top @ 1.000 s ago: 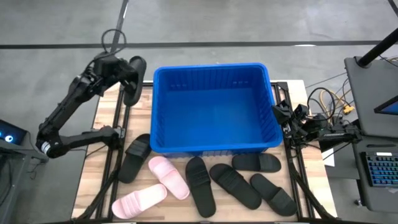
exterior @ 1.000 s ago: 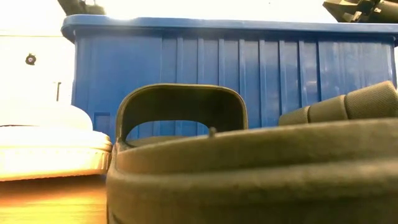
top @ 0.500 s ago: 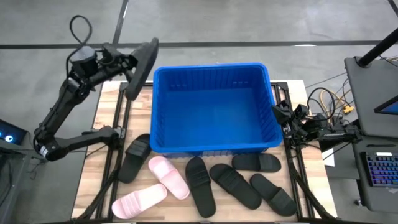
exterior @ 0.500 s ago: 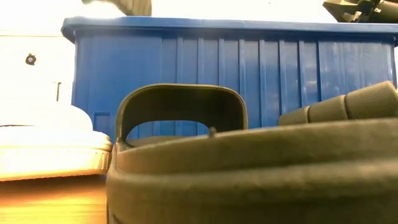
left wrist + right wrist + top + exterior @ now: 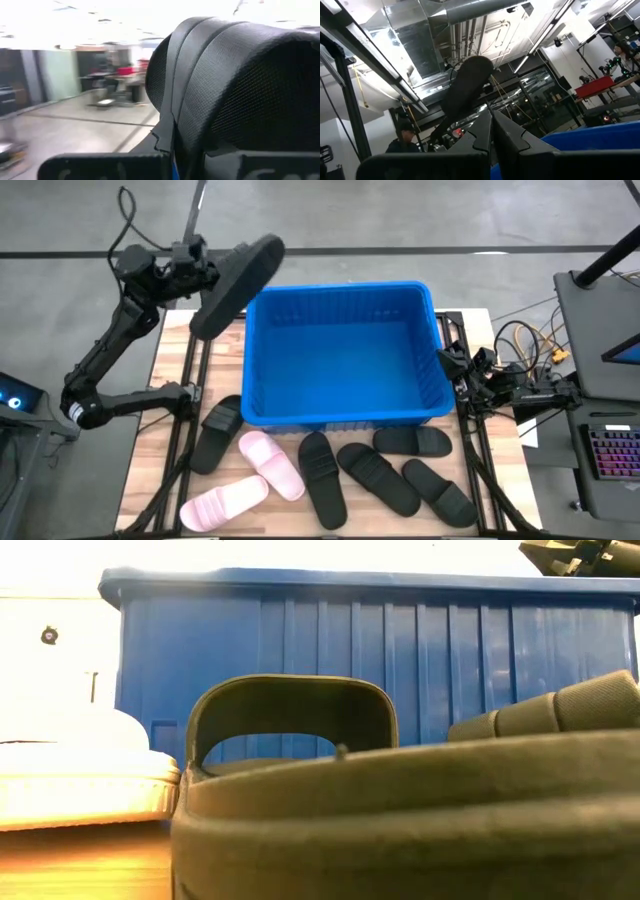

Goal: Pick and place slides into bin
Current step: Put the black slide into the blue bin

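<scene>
My left gripper (image 5: 203,268) is shut on a black slide (image 5: 238,283), held high over the far left corner of the blue bin (image 5: 345,420). The slide fills the left wrist view (image 5: 240,85) and shows aloft in the right wrist view (image 5: 467,92). Several black slides (image 5: 322,480) and two pale pink ones (image 5: 270,465) lie flat on the table in front of the bin. My right gripper (image 5: 458,370) waits shut and empty at the bin's right wall. My left gripper holds the black slide by its long side near the middle (image 5: 215,275), coming level from the table's left. The slide itself hides the fingertips in the wrist view. The slide is lifted clear and tilted, one end over the bin's rim, the other lower, outside its left wall.
The bin takes up the table's middle, and its ribbed near wall (image 5: 380,650) stands behind a black slide (image 5: 400,810) and a pink one (image 5: 80,780). Cables and equipment (image 5: 530,370) lie off the table's right edge.
My left gripper has risen and turned, carrying the black slide from beside the bin's left wall up toward the bin's far left corner. The slide has swung from hanging to slanting across the rim. The gripper stays shut on it.
</scene>
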Tool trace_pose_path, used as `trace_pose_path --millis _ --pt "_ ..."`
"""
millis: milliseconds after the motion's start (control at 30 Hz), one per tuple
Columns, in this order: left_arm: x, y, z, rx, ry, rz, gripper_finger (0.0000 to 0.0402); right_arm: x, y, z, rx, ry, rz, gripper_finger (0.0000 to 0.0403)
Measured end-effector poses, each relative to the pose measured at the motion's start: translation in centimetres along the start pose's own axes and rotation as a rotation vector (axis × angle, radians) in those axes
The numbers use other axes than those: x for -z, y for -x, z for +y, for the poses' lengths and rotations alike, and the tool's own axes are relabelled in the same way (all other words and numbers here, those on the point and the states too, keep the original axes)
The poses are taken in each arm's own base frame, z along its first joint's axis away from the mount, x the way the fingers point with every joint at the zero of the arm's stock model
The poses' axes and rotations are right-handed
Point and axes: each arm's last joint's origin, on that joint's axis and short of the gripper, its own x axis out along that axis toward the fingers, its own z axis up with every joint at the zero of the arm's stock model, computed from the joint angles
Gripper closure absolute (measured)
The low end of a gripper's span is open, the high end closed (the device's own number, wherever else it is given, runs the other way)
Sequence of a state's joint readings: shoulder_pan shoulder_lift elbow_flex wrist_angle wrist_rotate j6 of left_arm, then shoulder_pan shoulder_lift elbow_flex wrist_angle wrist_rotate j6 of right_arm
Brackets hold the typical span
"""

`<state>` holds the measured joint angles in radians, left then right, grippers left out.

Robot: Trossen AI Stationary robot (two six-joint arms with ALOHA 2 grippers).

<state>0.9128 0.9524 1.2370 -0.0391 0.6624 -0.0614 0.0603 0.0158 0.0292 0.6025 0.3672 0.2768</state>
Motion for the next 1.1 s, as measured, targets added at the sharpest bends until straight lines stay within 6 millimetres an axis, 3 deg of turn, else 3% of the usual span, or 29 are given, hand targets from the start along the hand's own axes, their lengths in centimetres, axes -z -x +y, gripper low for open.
trace_pose_path --millis 367,1100 --pt "1.6 -2.9 0.4 0.398 0.056 0.017 0.0400 0.0 0.0 0.0 0.000 0.000 0.000 0.0394" --pt "6.3 -8.8 0.9 0.535 0.139 0.070 0.0400 0.0 0.0 0.0 0.000 0.000 0.001 0.0394"
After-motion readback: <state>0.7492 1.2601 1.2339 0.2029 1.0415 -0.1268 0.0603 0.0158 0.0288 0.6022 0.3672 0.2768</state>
